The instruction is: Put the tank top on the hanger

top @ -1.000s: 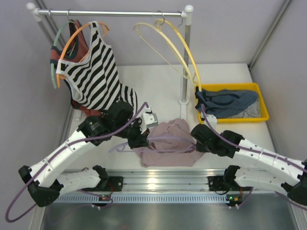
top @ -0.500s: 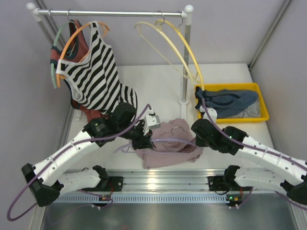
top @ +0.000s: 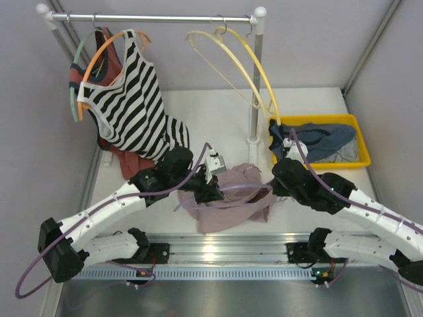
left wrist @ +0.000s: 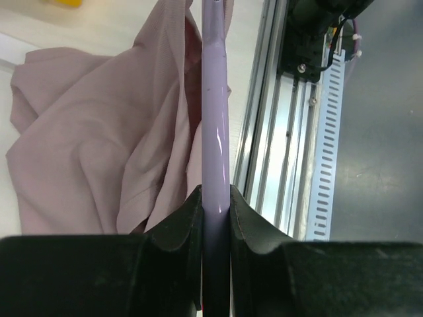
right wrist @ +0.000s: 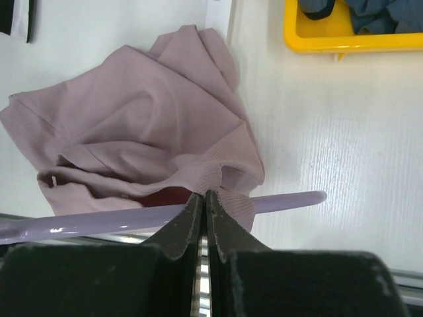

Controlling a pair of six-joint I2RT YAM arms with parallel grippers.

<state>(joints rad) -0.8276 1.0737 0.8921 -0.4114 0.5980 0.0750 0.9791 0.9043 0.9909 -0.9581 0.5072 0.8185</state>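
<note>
Arms work a crumpled tank top (right wrist: 145,125) on the table (right wrist: 317,132): left gripper (left wrist: 216,198) clamps the lavender hanger (left wrist: 215,132) while right gripper (right wrist: 203,198) pinches the hem, which likely needs a slow, taut pull over the hanger's tip.

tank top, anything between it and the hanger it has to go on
Nothing visible. The left pincer clamps the hanger; the right pincer pinches the tank top at its edge, right against the hanger bar, no other object between.
</note>
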